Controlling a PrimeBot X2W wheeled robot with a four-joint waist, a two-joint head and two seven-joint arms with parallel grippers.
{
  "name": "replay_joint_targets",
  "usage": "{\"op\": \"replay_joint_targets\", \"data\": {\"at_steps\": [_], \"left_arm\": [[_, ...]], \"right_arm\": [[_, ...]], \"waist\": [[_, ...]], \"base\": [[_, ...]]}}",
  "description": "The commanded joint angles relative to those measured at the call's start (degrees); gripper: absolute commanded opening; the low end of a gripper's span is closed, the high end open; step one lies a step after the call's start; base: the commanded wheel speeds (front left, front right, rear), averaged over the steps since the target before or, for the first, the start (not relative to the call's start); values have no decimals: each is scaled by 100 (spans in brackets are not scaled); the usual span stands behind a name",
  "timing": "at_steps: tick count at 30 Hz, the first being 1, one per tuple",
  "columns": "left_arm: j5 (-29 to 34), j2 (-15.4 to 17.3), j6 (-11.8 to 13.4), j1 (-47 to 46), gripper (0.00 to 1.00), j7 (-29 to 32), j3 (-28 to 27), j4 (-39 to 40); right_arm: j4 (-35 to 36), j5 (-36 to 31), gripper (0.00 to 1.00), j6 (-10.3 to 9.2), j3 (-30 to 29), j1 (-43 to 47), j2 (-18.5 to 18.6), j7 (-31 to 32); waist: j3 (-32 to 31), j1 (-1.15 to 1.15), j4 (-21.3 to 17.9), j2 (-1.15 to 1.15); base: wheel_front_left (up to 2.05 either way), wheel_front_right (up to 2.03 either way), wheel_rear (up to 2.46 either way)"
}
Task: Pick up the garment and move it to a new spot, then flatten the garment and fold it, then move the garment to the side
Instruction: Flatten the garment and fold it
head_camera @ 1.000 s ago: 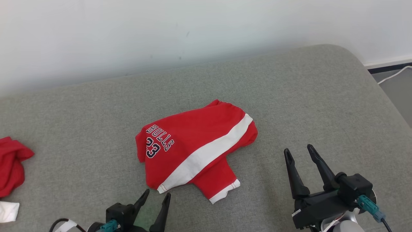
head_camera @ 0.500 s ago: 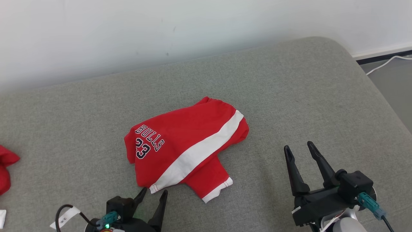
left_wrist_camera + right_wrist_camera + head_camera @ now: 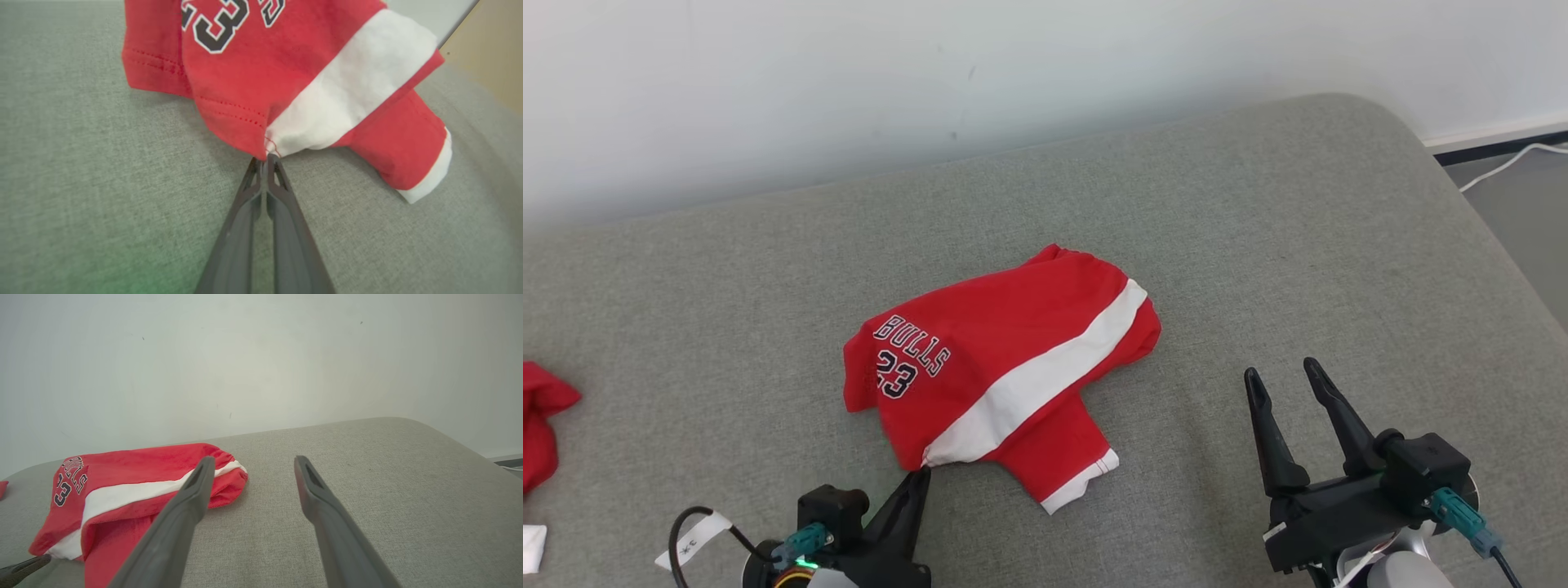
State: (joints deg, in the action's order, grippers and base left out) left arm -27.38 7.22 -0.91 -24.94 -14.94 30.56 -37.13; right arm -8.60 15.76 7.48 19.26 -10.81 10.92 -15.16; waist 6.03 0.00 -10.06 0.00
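Item: red short-sleeved jersey (image 3: 1005, 367) with a white band and dark "BULLS 23" lettering. It is laid crumpled at the middle of a grey fabric-covered cushion (image 3: 1258, 245).

Left gripper (image 3: 920, 474): fingers pressed together, with the near hem corner pinched where the white band ends.

Right gripper (image 3: 1281, 369): fingers spread with nothing between them, held right of the jersey and apart from it.

Also noted: a bunched red cloth (image 3: 543, 425) at the far left edge.

Left gripper (image 3: 921, 474) clamped on garment (image 3: 1005, 359) (fingers (image 3: 282, 196) together), right gripper (image 3: 1281, 370) hovering, fingers (image 3: 1342, 425) spread.
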Motion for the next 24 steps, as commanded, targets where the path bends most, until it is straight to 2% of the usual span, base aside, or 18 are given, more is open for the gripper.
{"op": "replay_joint_targets", "data": {"at_steps": [1,6,13,19,24], "left_arm": [[80,0,3,68,0,-11,-41,61],[243,7,87,261,0,-12,-200,553],[419,257,309,784,0,-12,-342,1672],[449,547,513,1270,0,305,-321,2652],[392,665,636,1614,0,532,-297,3140]], "right_arm": [[-5,-35,100,2,-11,48,-3,-16],[-35,-38,100,3,-62,164,-11,-16],[-86,0,100,2,-51,335,-45,-16],[-125,-21,100,3,-106,458,-70,-16],[-127,-42,100,2,-129,462,-77,-16]], "waist": [[-30,0,38,0],[-180,0,194,0],[-454,0,524,0],[-610,0,859,0],[-644,0,1046,0]], "base": [[0,0,0],[0,0,0],[0,0,0],[0,0,0],[0,0,0]]}}
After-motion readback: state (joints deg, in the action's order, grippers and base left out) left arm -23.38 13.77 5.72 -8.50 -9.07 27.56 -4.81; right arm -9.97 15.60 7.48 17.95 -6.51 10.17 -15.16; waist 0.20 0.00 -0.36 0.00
